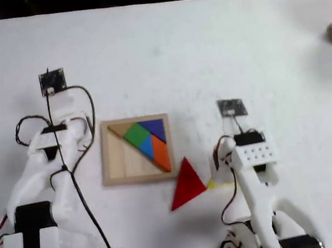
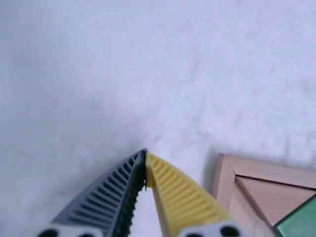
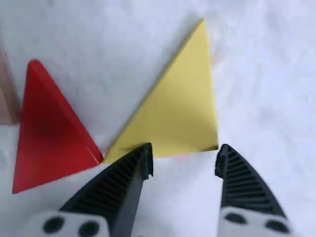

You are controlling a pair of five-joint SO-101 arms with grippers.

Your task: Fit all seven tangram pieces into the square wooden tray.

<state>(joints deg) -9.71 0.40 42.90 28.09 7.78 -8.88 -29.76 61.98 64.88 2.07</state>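
Right fingers (image 3: 121, 190) stand open and empty; yellow triangle (image 3: 177, 118) lies just ahead on the surface (image 3: 256, 59), red triangle (image 3: 47, 133) close beside it. Left fingers (image 2: 180, 197) closed, empty; partly filled tray (image 2: 222, 175) just beside them.

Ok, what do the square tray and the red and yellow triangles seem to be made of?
Square wooden tray: pale tan, unpainted-looking wood. Red triangle and yellow triangle: flat, matte, solid colour; perhaps painted wood, can't confirm.

Left arm (image 1: 41, 177): bent forward; left end effector (image 2: 145, 165), fingers pressed together at tips. Right arm (image 1: 255, 176): extended forward; right end effector (image 3: 183, 159), fingers spread apart.
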